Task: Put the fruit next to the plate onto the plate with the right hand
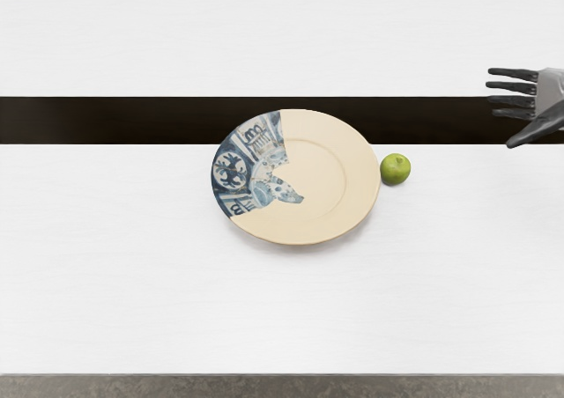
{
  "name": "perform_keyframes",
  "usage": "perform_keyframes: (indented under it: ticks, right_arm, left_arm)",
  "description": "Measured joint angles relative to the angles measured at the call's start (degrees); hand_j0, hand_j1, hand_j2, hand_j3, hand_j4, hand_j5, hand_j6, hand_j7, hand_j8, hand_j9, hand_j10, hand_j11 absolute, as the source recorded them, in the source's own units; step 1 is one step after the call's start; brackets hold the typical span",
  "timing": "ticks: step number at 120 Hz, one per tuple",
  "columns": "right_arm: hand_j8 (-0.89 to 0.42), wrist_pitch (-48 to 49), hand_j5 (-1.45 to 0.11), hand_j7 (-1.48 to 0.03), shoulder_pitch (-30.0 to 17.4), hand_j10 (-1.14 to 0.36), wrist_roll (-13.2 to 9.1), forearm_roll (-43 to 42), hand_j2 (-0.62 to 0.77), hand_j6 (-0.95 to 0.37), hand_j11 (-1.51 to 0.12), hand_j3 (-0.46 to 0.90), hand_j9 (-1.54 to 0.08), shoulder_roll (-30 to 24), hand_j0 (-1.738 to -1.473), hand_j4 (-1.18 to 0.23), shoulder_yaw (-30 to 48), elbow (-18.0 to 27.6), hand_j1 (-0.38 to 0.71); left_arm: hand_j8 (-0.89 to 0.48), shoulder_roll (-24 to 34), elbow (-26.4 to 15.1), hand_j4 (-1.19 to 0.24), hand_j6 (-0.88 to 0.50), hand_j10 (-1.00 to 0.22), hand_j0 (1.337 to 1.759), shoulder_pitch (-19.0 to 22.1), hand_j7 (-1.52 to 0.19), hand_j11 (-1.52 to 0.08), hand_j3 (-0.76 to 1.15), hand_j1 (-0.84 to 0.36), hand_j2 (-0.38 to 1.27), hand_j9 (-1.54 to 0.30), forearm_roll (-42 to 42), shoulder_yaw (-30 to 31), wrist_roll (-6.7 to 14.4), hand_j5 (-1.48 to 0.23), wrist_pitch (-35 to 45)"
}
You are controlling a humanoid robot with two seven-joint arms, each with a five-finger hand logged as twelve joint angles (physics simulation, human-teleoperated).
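The small green fruit [395, 168] sits on the table [282, 310] just beside the right rim of the plate [328, 180], touching nothing as far as can be told. The right hand [536, 106] hangs at the far right edge of the view, well apart from the fruit, with its fingers [511, 87] spread and pointing left, holding nothing. The left arm is out of view.

The step in hand looks like the reach. To do it well, the hand should come down and to the left over the fruit and close from above or from the right, so that the fingers do not nudge the round fruit and set it rolling. The plate rim is close on the fruit's left, so a finger placed on that side has little room and could knock the plate.

There is open table to the right of and nearer than the fruit, a good side to approach from. A dark gap [106, 121] runs across the table just beyond the plate; a fruit pushed that way could drop in. The carry itself is short: lift clear of the rim, move left, set down on the bare middle of the plate
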Motion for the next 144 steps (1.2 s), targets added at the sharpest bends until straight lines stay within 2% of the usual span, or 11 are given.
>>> perform_keyframes:
  ticks: [26,41,52,62,70,76,82,95,108,124,144]
  right_arm:
    - [0.0,0.0,0.0,0.0,-0.1,0.0,-2.0,1.3,0.0,0.0,0.0,0.0,0.0,2.7,-1.658,0.0,0.1,-1.1,-0.35]
    - [0.0,0.0,0.0,0.0,0.8,0.0,-2.4,4.2,0.0,0.0,0.0,0.0,0.0,5.3,-1.658,0.0,-0.3,-3.7,-0.35]
    - [0.0,0.0,0.0,0.0,6.8,0.0,-2.6,4.0,0.0,0.0,0.0,0.0,0.0,6.0,-1.658,0.0,-8.0,-4.2,-0.35]
    - [0.0,0.0,0.0,0.0,13.5,0.0,-2.7,-1.0,0.0,0.0,0.0,0.0,0.0,6.3,-1.658,0.0,-16.1,-3.9,-0.35]
    - [0.0,0.0,0.0,0.0,16.3,0.0,-2.7,-4.7,0.0,0.0,0.0,0.0,0.0,5.9,-1.658,0.0,-19.6,-0.7,-0.35]
    - [0.0,-0.3,0.0,0.0,17.5,0.0,-2.8,-8.5,0.0,0.0,0.0,0.0,0.0,5.2,-1.658,0.0,-21.1,4.0,-0.35]
    - [0.0,-2.5,0.0,0.0,18.2,0.0,-3.9,-11.0,0.0,0.0,0.0,0.0,0.0,4.5,-1.658,0.0,-22.2,8.5,-0.35]
    - [0.0,-14.1,0.0,0.0,19.0,0.0,-5.3,-16.9,0.0,0.0,0.0,0.0,0.0,3.1,-1.658,0.0,-24.9,18.5,-0.35]
    - [0.0,-24.2,0.0,0.0,20.2,0.0,-5.8,-19.9,0.0,0.0,0.0,0.0,0.0,2.7,-1.658,0.0,-28.8,24.2,-0.35]
    - [0.0,-34.7,0.0,0.0,27.3,0.0,-6.0,-21.1,0.0,0.0,0.0,0.0,0.0,6.2,-1.658,0.0,-42.4,27.1,-0.35]
    - [-0.01,-44.3,-0.01,-0.01,32.0,-0.01,-6.1,-21.5,0.0,-0.01,-0.01,0.0,-0.01,13.2,-1.658,-0.01,-54.4,24.7,-0.34]
  left_arm:
    - [-0.01,0.0,0.0,-0.01,-0.01,-0.01,1.658,0.0,-0.01,-0.01,0.0,0.34,0.0,-0.01,0.0,0.0,0.0,-0.01,0.0]
    - [-0.01,0.0,0.0,-0.01,-0.01,-0.01,1.658,0.0,-0.01,-0.01,0.0,0.34,0.0,-0.01,0.0,0.0,0.0,-0.01,0.0]
    - [-0.01,0.0,0.0,-0.01,-0.01,-0.01,1.658,0.0,-0.01,-0.01,0.0,0.34,0.0,-0.01,0.0,0.0,0.0,-0.01,0.0]
    - [-0.01,0.0,0.0,-0.01,-0.01,-0.01,1.658,0.0,-0.01,-0.01,0.0,0.34,0.0,-0.01,0.0,0.0,0.0,-0.01,0.0]
    - [-0.01,0.0,0.0,-0.01,-0.01,-0.01,1.658,0.0,-0.01,-0.01,0.0,0.34,0.0,-0.01,0.0,0.0,0.0,-0.01,0.0]
    - [-0.01,0.0,0.0,-0.01,-0.01,-0.01,1.658,0.0,-0.01,-0.01,0.0,0.34,0.0,-0.01,0.0,0.0,0.0,-0.01,0.0]
    - [-0.01,0.0,0.0,-0.01,-0.01,-0.01,1.658,0.0,-0.01,-0.01,0.0,0.34,0.0,-0.01,0.0,0.0,0.0,-0.01,0.0]
    - [-0.01,0.0,0.0,-0.01,-0.01,-0.01,1.658,0.0,-0.01,-0.01,0.0,0.34,0.0,-0.01,0.0,0.0,0.0,-0.01,0.0]
    - [-0.01,0.0,0.0,-0.01,-0.01,-0.01,1.658,0.0,-0.01,-0.01,0.0,0.34,0.0,-0.01,0.0,0.0,0.0,-0.01,0.0]
    - [-0.01,0.0,0.0,-0.01,-0.01,-0.01,1.658,0.0,-0.01,-0.01,0.0,0.34,0.0,-0.01,0.0,0.0,0.0,-0.01,0.0]
    - [-0.01,0.0,0.0,-0.01,-0.01,-0.01,1.658,0.0,-0.01,-0.01,0.0,0.34,0.0,-0.01,0.0,0.0,0.0,-0.01,0.0]
